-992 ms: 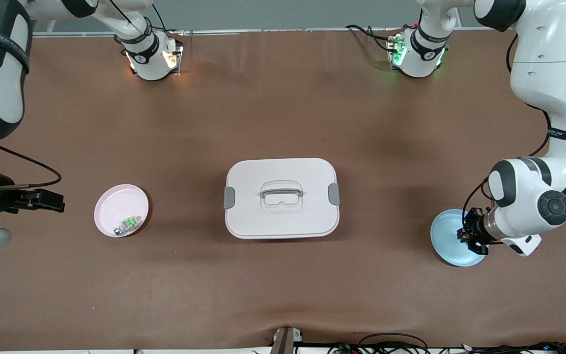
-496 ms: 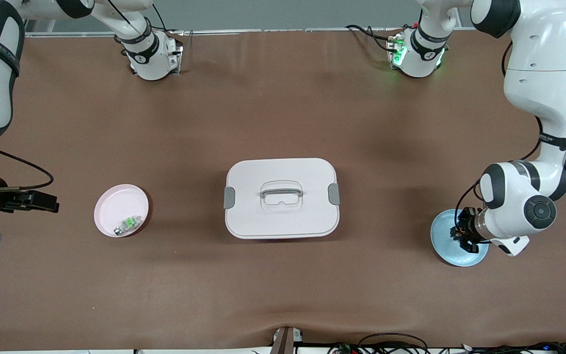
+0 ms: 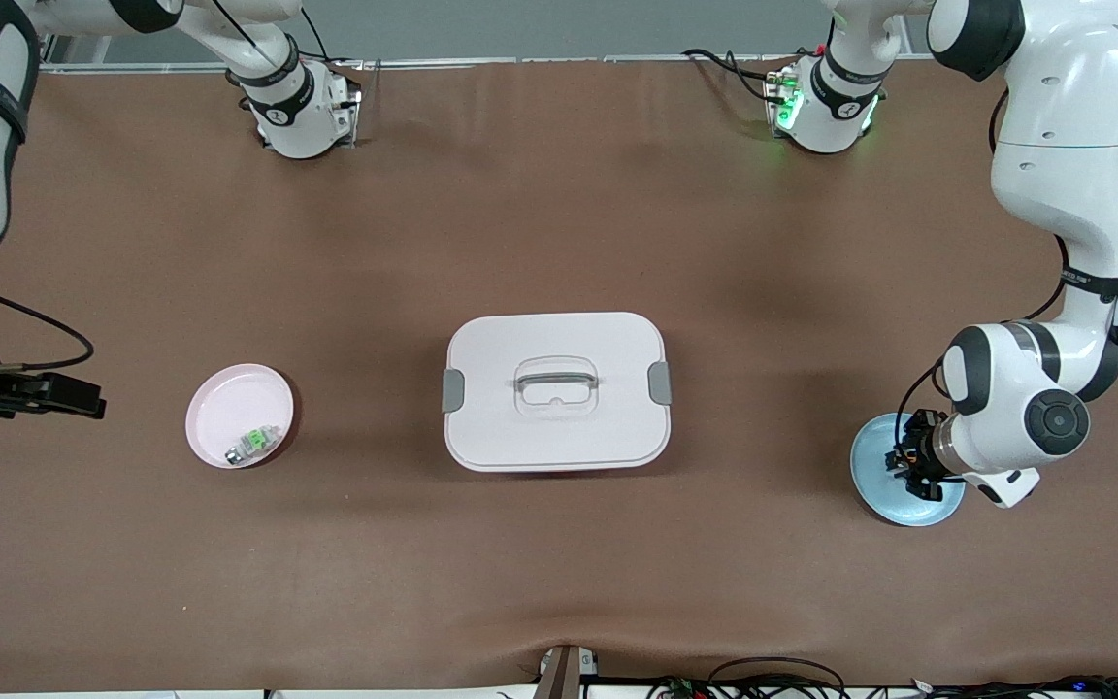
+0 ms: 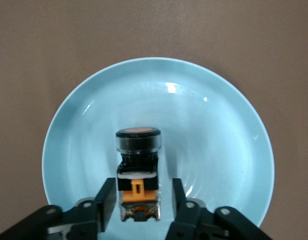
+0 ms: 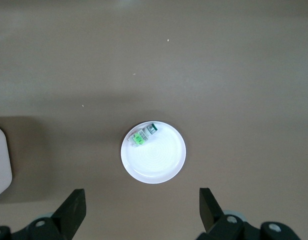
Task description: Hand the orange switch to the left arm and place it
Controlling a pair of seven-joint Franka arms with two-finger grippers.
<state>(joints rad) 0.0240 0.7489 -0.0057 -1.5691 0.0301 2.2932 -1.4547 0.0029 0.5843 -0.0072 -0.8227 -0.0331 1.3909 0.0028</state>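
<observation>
A big brown bench (image 3: 559,582) fills the scene, and its front edge has a small ripple in the middle.

Closest to the front camera is a blue plate (image 3: 871,456) at the left arm's end of the bench. The switch (image 4: 139,142) lies in this plate on its side. It has a black body and an orange cap and end. From the front you can hardly see it, because the left arm (image 3: 1054,194) bends down over the plate and hides it. The left pincer (image 4: 144,192) is low over the plate with one finger on each side of the switch. Its fingers (image 4: 108,200) are spread a little, and a thin gap shows between each one and the switch, so nothing is pinched.

A bit farther away, at the right arm's end, is a pink plate (image 3: 229,398). A small green and clear part (image 3: 253,444) lies in it near the rim. The right pincer (image 5: 141,210) hangs high over the bench beside that plate. It is spread wide and holds nothing. In the front view part of it is cut off by the edge.

The white box (image 3: 556,427) sits in the middle, between the two plates, with its lid on. It has grey clips and a grey handle.

Farthest away are the two arm bases (image 3: 297,107).
</observation>
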